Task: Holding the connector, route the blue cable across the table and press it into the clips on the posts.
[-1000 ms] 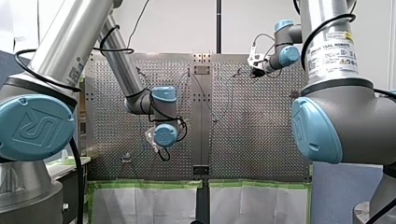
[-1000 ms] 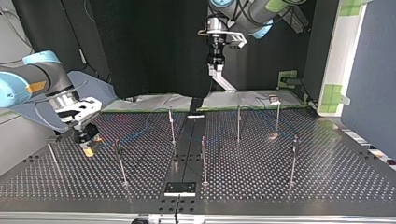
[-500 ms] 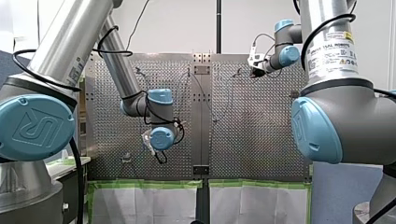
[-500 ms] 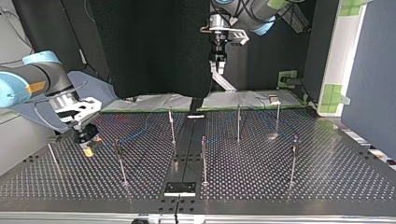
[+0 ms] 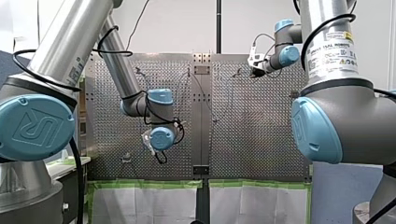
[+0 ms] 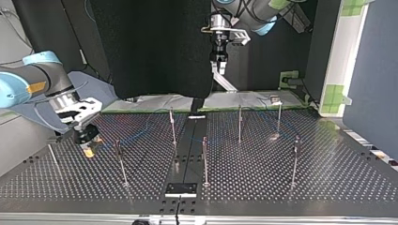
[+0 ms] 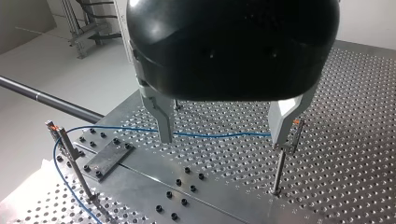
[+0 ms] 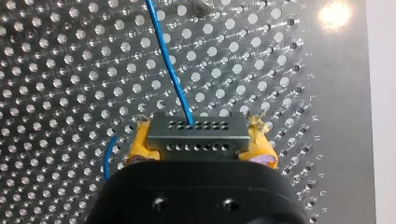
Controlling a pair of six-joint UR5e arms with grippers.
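**Connector pinched, cable slack, left claw spread**

Since a second ago, only a small shift of my left gripper point(image 7: 222, 139), upward and a touch sideways in the top view; nothing displaced over the last half second. Hangs well above the table point(image 7: 355, 93), fingers spread wide, nothing between them. Below the gap, running crosswise from finger to finger: the blue cable point(image 7: 219, 135), apparently loose over the holes. Just beside one finger, a post point(image 7: 279, 168) with an orange-tipped clip point(image 7: 297, 122); whether the wire already sits in that clip, cannot tell. Well beyond the other finger, a second post point(image 7: 74, 158), the cable curving past it.

My right gripper point(image 8: 201, 140): yellow pads pressed against the two short ends of the connector point(image 8: 197, 132), held low over the table, the cable leaving its face straight ahead of the claw.

Probably light and limp: thin wire, no stiffness to keep a line, prone to sag or slip out of a clip unless kept taut. Connector rigid, so the sound place to hold, by its ends as now. For pressing in, better pinched just beside a clip than mid-span. Best not tugged hard at the wire's root.
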